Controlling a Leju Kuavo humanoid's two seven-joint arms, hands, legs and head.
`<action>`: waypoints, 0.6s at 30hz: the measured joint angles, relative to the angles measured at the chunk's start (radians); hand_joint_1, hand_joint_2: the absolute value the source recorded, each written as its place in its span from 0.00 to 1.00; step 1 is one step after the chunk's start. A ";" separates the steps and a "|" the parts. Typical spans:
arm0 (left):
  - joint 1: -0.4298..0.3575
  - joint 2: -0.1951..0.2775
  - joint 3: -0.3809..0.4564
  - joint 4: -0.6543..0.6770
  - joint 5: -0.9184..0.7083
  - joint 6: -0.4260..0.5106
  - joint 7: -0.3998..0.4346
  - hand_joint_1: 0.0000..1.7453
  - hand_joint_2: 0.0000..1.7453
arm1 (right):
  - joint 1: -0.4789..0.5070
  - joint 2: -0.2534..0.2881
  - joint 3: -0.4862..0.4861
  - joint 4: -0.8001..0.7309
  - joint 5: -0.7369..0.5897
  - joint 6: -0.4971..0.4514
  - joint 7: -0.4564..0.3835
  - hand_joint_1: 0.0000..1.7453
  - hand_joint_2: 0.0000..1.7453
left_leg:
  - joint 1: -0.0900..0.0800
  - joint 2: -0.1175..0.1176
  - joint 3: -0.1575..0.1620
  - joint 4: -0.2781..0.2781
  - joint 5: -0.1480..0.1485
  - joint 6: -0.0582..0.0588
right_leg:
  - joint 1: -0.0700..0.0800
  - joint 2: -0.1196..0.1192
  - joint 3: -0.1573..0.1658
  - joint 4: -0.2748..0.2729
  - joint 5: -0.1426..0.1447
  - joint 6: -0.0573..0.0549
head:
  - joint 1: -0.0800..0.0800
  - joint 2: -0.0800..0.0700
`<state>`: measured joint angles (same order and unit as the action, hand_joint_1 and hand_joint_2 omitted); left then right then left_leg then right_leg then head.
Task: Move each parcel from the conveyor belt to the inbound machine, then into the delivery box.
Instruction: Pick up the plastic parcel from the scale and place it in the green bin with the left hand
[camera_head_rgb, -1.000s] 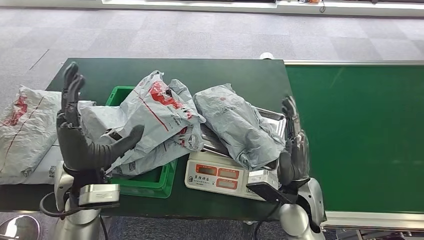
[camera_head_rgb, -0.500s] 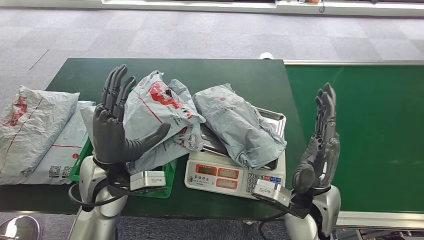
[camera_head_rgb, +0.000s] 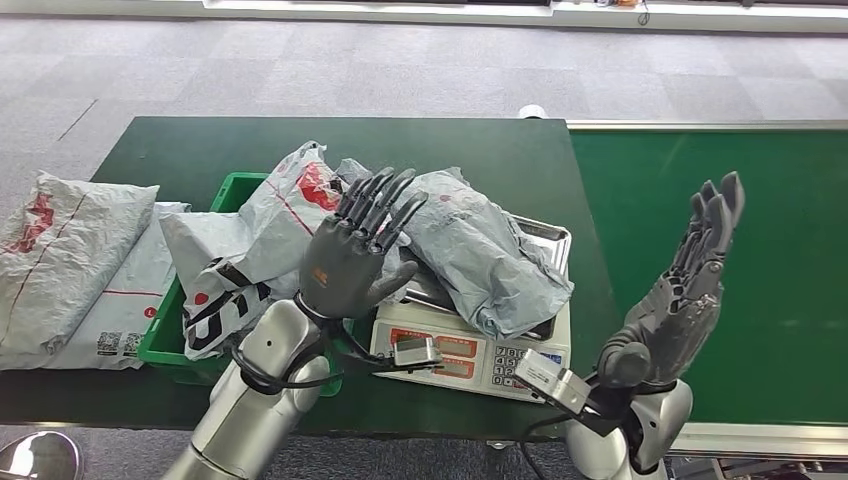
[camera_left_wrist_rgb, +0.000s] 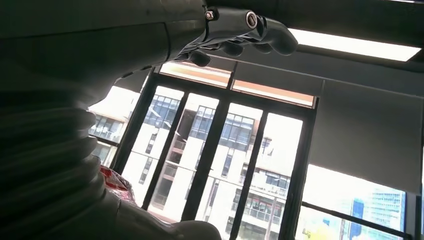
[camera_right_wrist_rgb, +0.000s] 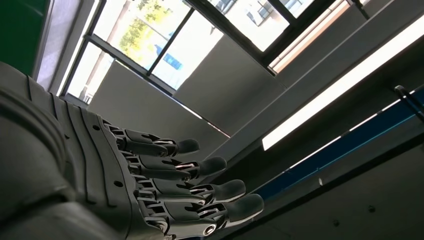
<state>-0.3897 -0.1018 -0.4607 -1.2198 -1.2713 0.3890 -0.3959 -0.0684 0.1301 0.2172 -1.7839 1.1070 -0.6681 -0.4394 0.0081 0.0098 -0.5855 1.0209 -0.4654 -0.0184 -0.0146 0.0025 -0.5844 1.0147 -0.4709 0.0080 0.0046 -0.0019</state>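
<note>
A grey parcel (camera_head_rgb: 478, 250) lies across the steel pan of the white scale (camera_head_rgb: 465, 352). My left hand (camera_head_rgb: 358, 258) is raised in front of it, empty, fingers spread and pointing up. To its left the green box (camera_head_rgb: 243, 190) holds a heap of grey and white parcels (camera_head_rgb: 268, 225) with red print. My right hand (camera_head_rgb: 680, 300) is lifted over the green conveyor belt (camera_head_rgb: 720, 220), fingers straight and apart, holding nothing. In the right wrist view the right hand's fingers (camera_right_wrist_rgb: 200, 190) stretch out toward the ceiling. The left wrist view has the left hand's fingers (camera_left_wrist_rgb: 250, 30) against windows.
Two more grey parcels (camera_head_rgb: 60, 260) lie on the dark green table (camera_head_rgb: 440, 150) left of the box. The scale stands at the table's near edge, beside the belt. Grey carpet floor lies beyond the table.
My left hand has swung right from beside the box to in front of the scale parcel. My right hand has moved right and higher over the belt. Both stay empty.
</note>
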 joint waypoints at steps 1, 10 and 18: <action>-0.008 -0.002 -0.009 0.019 -0.003 0.000 0.001 0.00 1.00 | -0.004 0.000 0.002 0.002 0.000 -0.001 0.004 0.00 0.00 | 0.000 0.000 0.000 0.000 0.000 0.000 | 0.000 0.000 0.000 0.000 0.000 0.000 | 0.000 0.000; -0.092 -0.053 -0.097 0.264 -0.055 0.010 0.001 0.00 1.00 | -0.031 0.000 0.022 0.040 -0.008 -0.025 0.017 0.00 0.00 | 0.000 -0.001 0.000 0.000 0.000 0.001 | -0.001 0.000 0.000 0.000 0.000 0.000 | 0.000 0.000; -0.131 -0.089 -0.154 0.427 -0.076 0.022 0.002 0.00 1.00 | -0.036 0.000 0.030 0.068 -0.020 -0.028 0.023 0.00 0.00 | -0.001 -0.001 0.000 0.000 0.000 0.000 | 0.000 0.000 0.000 0.000 0.000 0.000 | 0.000 0.000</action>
<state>-0.5203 -0.1911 -0.6149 -0.7923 -1.3477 0.4109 -0.3943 -0.1044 0.1297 0.2474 -1.7163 1.0872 -0.6962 -0.4167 0.0075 0.0092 -0.5859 1.0209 -0.4652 -0.0179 -0.0150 0.0021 -0.5845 1.0147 -0.4708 0.0081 0.0046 -0.0019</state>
